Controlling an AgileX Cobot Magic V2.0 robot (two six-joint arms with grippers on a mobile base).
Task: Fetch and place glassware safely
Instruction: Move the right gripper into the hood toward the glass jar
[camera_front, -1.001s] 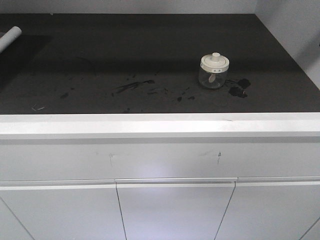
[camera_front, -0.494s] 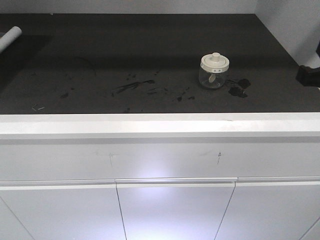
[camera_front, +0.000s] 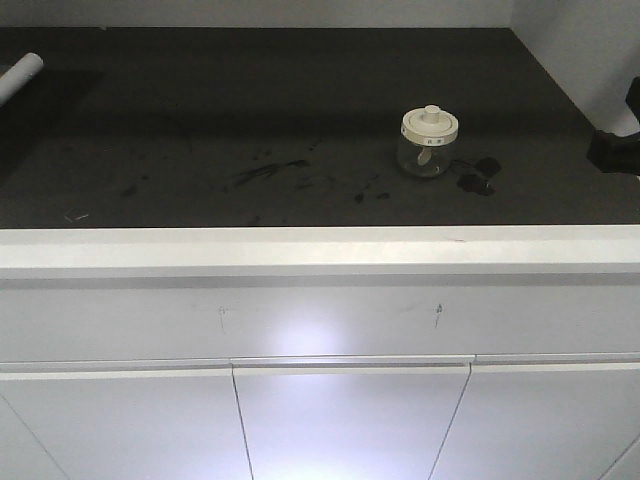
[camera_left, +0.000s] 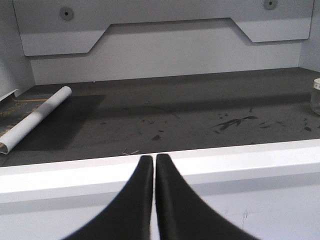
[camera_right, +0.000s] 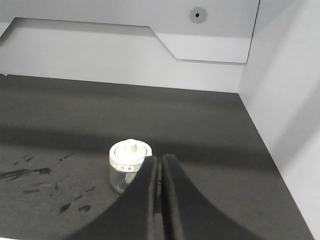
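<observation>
Right arm (camera_front: 615, 150) now shows at the right edge of the front view, a dark block over the desk (camera_front: 250, 100) where a second ago nothing stood. It has barely shifted in the last half second. Apart from the left arm, nothing else has moved.

Jar (camera_front: 430, 143) stands upright on the right part of the desk, cream lid (camera_front: 430, 124) seated, dark smears (camera_front: 265, 172) to its left and a dark blotch just beside its right side. Well apart from the arm, untouched.

Right fingers (camera_right: 142, 200) are pressed together with only a thin slit between them, holding nothing. They point at the jar (camera_right: 127, 167), which sits well beyond their tips. Left fingers (camera_left: 132, 200) are likewise closed and empty, held back at the desk's front edge. The jar (camera_left: 316, 95) is far off at that view's right margin, and a paper roll (camera_left: 35, 117) lies far left.

Progress: early — approach only. Opening, grasp, lift, carry and set-down all remain. No destination is visible.
</observation>
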